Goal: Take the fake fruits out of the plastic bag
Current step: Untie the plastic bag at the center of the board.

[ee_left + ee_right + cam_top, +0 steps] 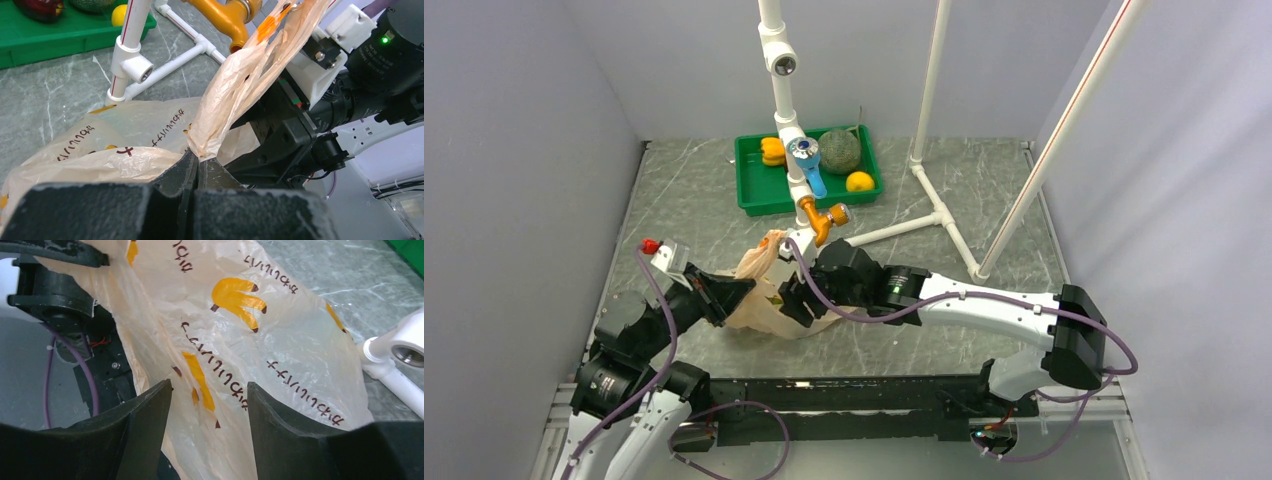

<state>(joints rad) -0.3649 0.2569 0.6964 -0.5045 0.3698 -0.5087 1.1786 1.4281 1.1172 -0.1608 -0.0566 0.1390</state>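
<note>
Pinching plastic bag [280,340] fold: left gripper [198,162], jaws closed tight. To its right: right gripper [209,397], jaws parted astride bag film.

You have a plastic bag [280,340] of thin, crinkly, translucent film. The table [50,95] looks smooth, grey and marbled, with a faint sheen. The tray [754,190] is glossy green plastic and the pipes [131,55] smooth white plastic. Your right gripper [208,387] has matt, grainy black fingers [145,425].
</note>
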